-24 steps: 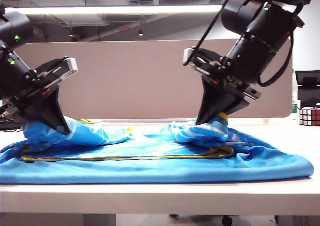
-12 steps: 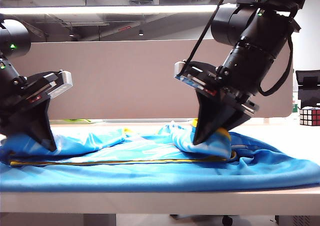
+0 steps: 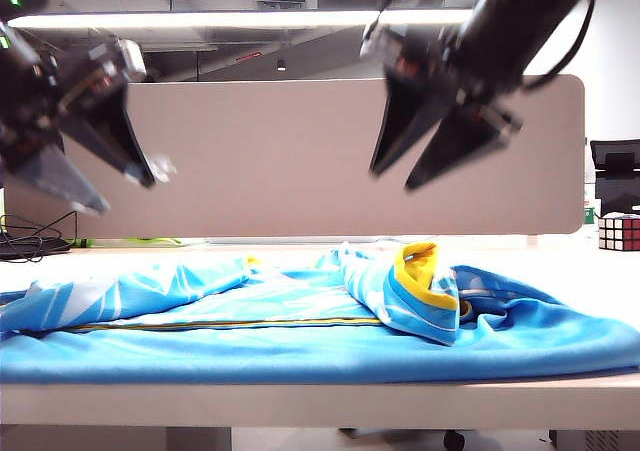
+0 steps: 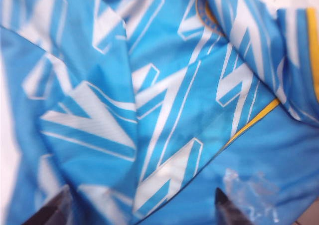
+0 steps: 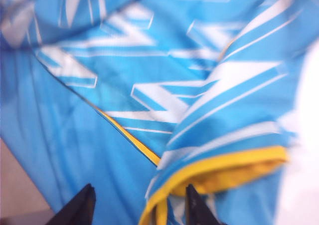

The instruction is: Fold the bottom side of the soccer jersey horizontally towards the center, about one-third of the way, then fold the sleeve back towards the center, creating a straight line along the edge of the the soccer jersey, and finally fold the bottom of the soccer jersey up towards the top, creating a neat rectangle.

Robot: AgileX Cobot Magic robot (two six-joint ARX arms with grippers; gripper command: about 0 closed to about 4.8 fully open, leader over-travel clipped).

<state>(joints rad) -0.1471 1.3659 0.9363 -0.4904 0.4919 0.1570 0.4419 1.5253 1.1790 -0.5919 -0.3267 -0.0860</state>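
The soccer jersey [image 3: 300,331] lies spread along the table, sky blue with white jagged streaks. Its far side is folded over toward the middle. A yellow-trimmed sleeve [image 3: 425,271] stands crumpled up right of centre. My left gripper [image 3: 125,193] hangs open in the air above the jersey's left end, holding nothing. My right gripper [image 3: 393,179] hangs open above the sleeve, also holding nothing. In the left wrist view the left gripper [image 4: 142,195] looks down on streaked fabric [image 4: 149,95]. In the right wrist view the right gripper [image 5: 139,190] hovers over the yellow cuff [image 5: 224,170].
A Rubik's cube [image 3: 618,231] stands at the table's far right. A beige partition [image 3: 300,151] runs behind the table. Dark cables [image 3: 30,243] lie at the back left. The jersey hangs slightly over the table's front edge [image 3: 300,396].
Both grippers opened, let go of the jersey's folded side and rose well above it. The released fabric settled onto the table, and the yellow cuff came into view.
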